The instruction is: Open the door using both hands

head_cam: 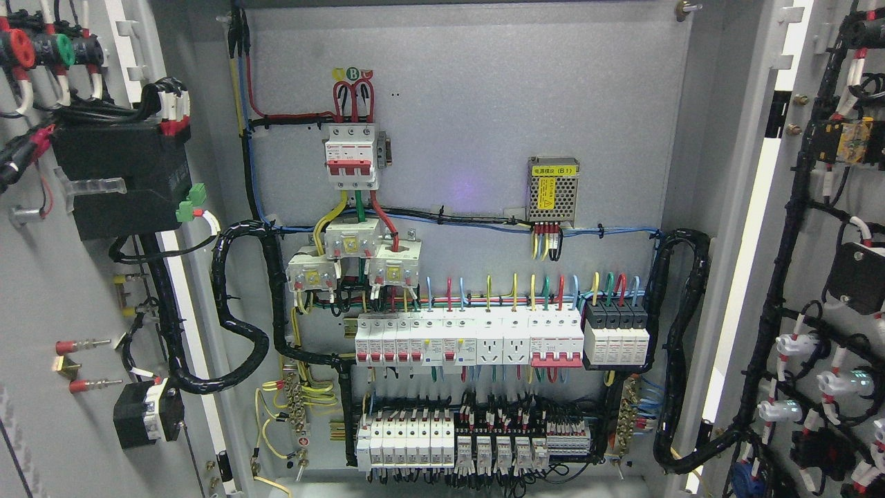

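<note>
Both doors of the grey electrical cabinet stand swung wide open. The left door (62,290) fills the picture's left edge, its inner face carrying a black box and cable bundles. The right door (781,290) fills the right edge, with black wiring looms and white connectors on its inner face. Between them the back panel (470,104) shows in full, with a red-and-white main breaker (352,155) at the top and rows of breakers (470,339) lower down. Neither of my hands nor arms appears anywhere in the head view.
A small perforated metal power supply (552,190) with a yellow label sits right of the panel's middle. Thick black cable conduits (242,332) loop from each door hinge side into the cabinet. Terminal blocks and relays (477,443) line the bottom.
</note>
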Robot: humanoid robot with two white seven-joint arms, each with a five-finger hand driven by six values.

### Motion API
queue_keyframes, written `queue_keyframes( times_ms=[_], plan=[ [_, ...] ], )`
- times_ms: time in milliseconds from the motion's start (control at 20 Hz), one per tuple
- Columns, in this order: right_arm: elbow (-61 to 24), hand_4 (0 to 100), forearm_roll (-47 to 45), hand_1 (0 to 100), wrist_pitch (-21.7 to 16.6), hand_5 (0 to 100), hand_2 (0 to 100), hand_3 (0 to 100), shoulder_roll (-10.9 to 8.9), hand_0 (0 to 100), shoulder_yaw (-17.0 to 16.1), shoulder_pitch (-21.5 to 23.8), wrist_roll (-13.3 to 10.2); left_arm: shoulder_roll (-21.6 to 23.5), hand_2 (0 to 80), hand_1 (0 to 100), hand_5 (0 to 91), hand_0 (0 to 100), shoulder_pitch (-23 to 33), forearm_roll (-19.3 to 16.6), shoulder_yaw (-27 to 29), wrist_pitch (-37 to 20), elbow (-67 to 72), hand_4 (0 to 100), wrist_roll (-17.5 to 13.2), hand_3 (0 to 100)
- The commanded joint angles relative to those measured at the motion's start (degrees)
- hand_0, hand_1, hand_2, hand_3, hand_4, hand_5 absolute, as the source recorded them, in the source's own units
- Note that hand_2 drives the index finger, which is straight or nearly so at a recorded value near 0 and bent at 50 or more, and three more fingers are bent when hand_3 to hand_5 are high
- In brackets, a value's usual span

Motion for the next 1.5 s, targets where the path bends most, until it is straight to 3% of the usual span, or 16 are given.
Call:
queue_keyframes(
  times_ms=[0,952,1453],
  plan=[
    [-1.63,0,-2.53,0,-1.44,0,0,0,-2.08,0,-3.55,0.58,0.06,-0.56,0.0,0,0.0,0,-1.02,0.68,0.84,-9.53,-2.77,3,0.02,0],
    [1.18,0,-8.94,0,-1.35,0,0,0,-3.05,0,-3.38,1.54,0.77,0.49,0.0,0,0.0,0,-3.92,7.26,4.44,-12.61,-2.33,3,0.46,0],
    [1.53,0,-15.36,0,-1.35,0,0,0,-5.33,0,-4.43,1.90,2.53,2.60,0.0,0,0.0,0,-3.92,11.92,8.57,-14.72,-1.98,3,0.20,0]
  ],
)
